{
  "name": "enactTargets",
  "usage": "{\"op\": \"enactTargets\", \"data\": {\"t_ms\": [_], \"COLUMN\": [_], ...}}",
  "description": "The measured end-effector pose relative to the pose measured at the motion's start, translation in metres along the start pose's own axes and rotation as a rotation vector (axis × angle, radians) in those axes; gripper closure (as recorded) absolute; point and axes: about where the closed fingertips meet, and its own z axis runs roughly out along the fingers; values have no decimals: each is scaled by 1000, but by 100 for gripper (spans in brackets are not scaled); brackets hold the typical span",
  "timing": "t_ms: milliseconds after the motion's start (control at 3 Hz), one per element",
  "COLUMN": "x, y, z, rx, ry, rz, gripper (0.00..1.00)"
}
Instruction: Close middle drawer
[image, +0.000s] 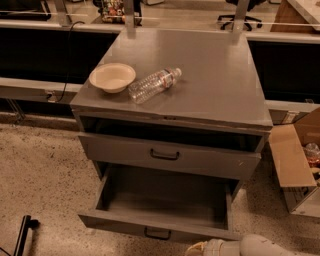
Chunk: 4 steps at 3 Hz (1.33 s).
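The middle drawer (131, 222) is the lower of two gray fronts on the cabinet. It is pulled far out, its deep tray is empty, and a small black handle (157, 234) sits on its narrow front panel. My gripper (198, 248) shows at the bottom edge of the view, just in front of the drawer's front panel and right of the handle. Only its pale tip and part of the white arm (250, 247) show. It looks close to the panel; I cannot tell if it touches it.
The taller drawer front (165, 156) above is slightly out. A beige bowl (112, 77) and a clear plastic bottle (152, 85) lie on the cabinet top (215, 85). An open cardboard box (295, 165) stands at the right. A black object (22, 235) lies on the floor at the left.
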Motion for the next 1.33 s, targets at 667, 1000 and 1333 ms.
{"op": "enactTargets", "data": {"t_ms": [667,1000,1333], "x": [4,-15,-16], "y": [-41,-82,-85], "z": [31,24,23], "rx": [129,190,193], "ry": [-25,-29,-29], "rz": [-6,-42,-44], "gripper": [100,100,100]}}
